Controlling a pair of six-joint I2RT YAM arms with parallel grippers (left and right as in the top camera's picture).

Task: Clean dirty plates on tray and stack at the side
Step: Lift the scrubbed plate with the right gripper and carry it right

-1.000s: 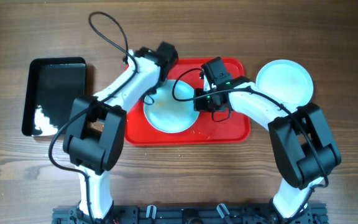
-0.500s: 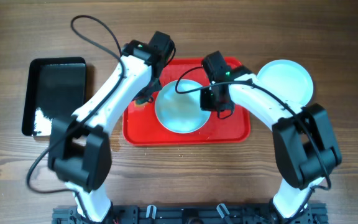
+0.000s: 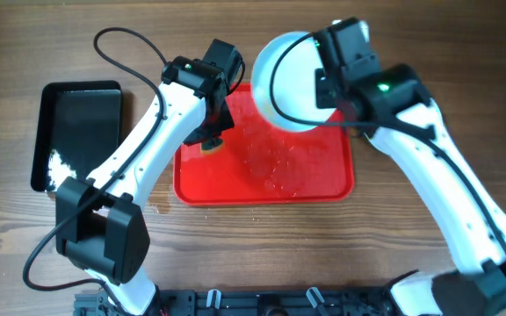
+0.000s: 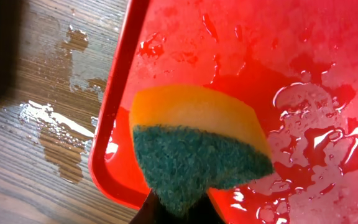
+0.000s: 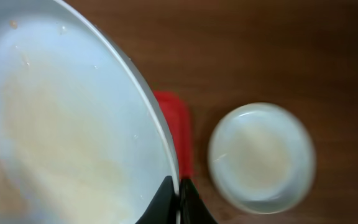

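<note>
The plate [image 3: 290, 81] is pale mint-white with a few specks near its rim. The right gripper [image 5: 178, 194] pinches its edge, holding it raised over the red tray's [image 3: 323, 180] far side. 0.5 s ago it lay flat mid-tray, and now that spot shows only beaded water. The left gripper [image 3: 211, 133] clamps a yellow-green sponge [image 4: 197, 146] above the tray's left rim. The other plate [image 5: 261, 155] sits on the wood table [image 3: 464, 53], and puddles [image 4: 61, 134] lie beside the tray.

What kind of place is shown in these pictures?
Probably a robotics test bench staged for dishwashing, not a real kitchen: a wooden table, a wet red tray, the left arm holding a yellow-green sponge, the right arm holding a pale plate.
</note>
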